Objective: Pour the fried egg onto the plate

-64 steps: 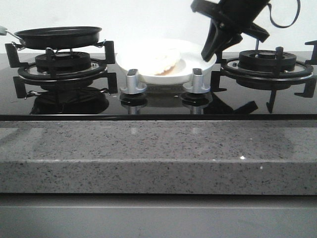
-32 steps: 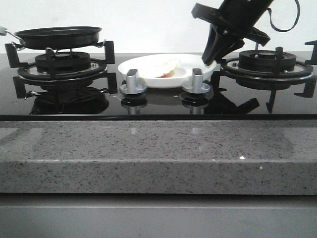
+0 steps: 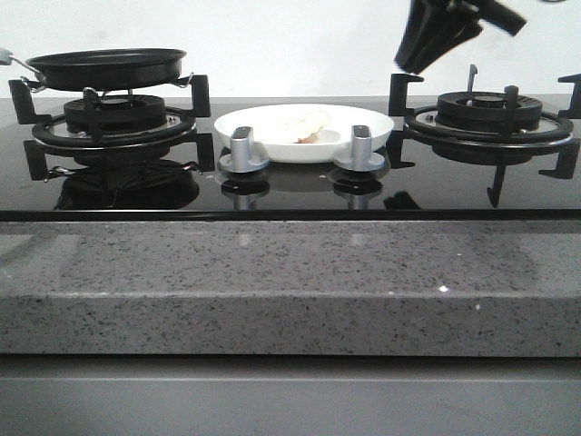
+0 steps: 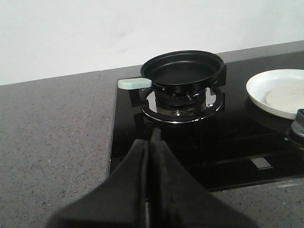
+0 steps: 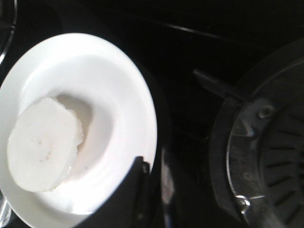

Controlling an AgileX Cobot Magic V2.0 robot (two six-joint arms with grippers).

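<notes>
The white plate (image 3: 372, 127) lies flat on the black hob between the two burners. The fried egg (image 3: 304, 121) rests in it, pale cream side up in the right wrist view (image 5: 42, 145). My right gripper (image 3: 413, 64) hangs above the plate's right rim, clear of it, its fingers a little apart and empty; the right wrist view shows the gripper (image 5: 153, 164) over that rim of the plate (image 5: 128, 90). My left gripper (image 4: 151, 142) is shut and empty, over the hob's near left corner, short of the black pan (image 4: 183, 69). The left wrist view also shows the plate (image 4: 259, 85) and the egg (image 4: 287, 95).
The empty black pan (image 3: 107, 65) with a pale green handle (image 4: 134, 84) sits on the left burner (image 3: 113, 123). The right burner grate (image 3: 490, 118) stands beside the plate. Two silver knobs (image 3: 243, 150) are in front of the plate. A grey stone counter edge (image 3: 290, 291) runs along the front.
The plate was tipped up at its right rim in my right gripper, then came down flat. The gripper has let go and risen up and to the right.
</notes>
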